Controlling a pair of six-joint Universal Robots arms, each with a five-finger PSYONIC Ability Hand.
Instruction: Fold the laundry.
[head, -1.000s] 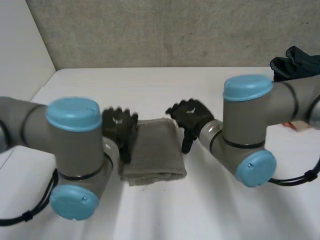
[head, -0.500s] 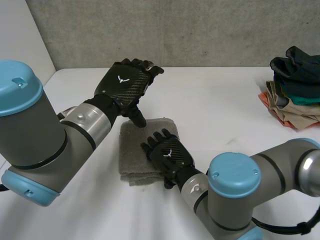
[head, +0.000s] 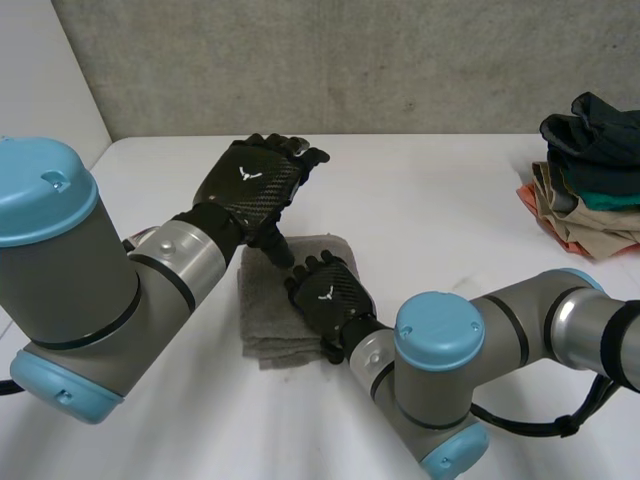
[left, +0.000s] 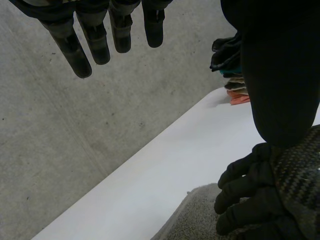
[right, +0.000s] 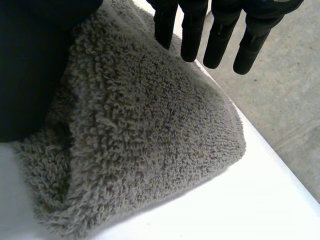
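1. Here, a grey-brown towel (head: 270, 335) lies folded into a thick pad on the white counter (head: 450, 210), near the middle and between my two arms.
2. I expect it to handle as soft, light and limp. The looped pile is rough enough that fingers should grip it rather than slip. It is not fragile, but the stacked layers would probably sag and slide apart if lifted from a single spot.
3. To move it or fold it again, I would pinch through all the layers at two corners of one edge. Another way is to slide fingers under the rounded folded side, where the layers are joined.
4. My left hand (head: 252, 183) hangs in the air above the towel's far edge. Its fingers (left: 80, 55) are straight and slightly spread, and they hold nothing. The thumb points down toward that far edge, and I cannot tell whether its tip touches the cloth.
5. My right hand (head: 328, 297) lies palm down on top of the towel, toward its right side. Its fingers (right: 192, 35) are straight and side by side, reaching over the pile toward the far edge. It grips nothing, and I judge that it is about to grip the towel.
6. A pile of clothes (head: 588, 190) sits at the far right of the counter, well apart from the towel.
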